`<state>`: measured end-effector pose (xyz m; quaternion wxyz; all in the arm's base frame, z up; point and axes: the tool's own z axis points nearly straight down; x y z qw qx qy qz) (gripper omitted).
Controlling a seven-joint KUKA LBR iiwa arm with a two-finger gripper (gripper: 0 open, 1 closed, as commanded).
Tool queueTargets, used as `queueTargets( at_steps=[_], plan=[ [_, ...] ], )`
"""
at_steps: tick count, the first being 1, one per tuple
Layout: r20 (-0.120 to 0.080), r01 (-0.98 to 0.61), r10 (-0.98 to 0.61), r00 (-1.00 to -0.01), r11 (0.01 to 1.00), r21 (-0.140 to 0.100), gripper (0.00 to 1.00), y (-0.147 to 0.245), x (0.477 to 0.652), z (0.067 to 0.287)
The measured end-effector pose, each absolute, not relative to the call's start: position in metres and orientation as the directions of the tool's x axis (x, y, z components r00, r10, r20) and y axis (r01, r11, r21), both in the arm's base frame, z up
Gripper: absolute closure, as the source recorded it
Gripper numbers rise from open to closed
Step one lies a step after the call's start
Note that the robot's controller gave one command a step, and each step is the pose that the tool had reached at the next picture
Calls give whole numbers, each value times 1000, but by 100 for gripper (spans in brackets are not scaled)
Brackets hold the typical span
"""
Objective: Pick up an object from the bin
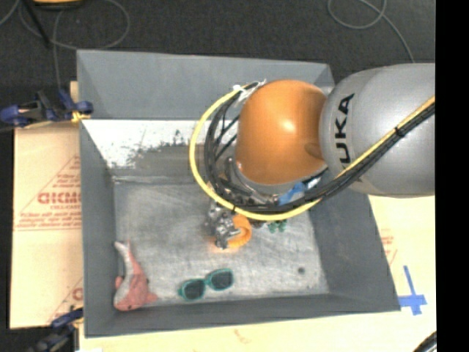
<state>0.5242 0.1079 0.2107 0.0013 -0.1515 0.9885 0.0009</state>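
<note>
Camera view — tool over small round orange object — bin centre.

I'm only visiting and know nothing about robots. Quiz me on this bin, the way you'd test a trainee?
1. True or false: the teal sunglasses lie near the bin's lower wall in the view.
2. Which thing is nearest the end effector? A a blue cup; B a round orange thing; C a yellow ball.
3. Fill in: the pink toy lies in the bin's lower-____ corner of the view.
Key: 1 true; 2 B; 3 left.
</note>
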Motion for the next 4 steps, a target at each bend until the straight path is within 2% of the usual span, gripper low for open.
queueTargets(
  at_steps=[2,3,4],
  plan=[
    [-2,-298,-298,-954,954,2,100,108,524,211],
    [-2,-328,-328,-945,945,-1,100,92,520,200],
    [0,-385,-385,-923,923,-2,100,91,525,184]
  ],
)
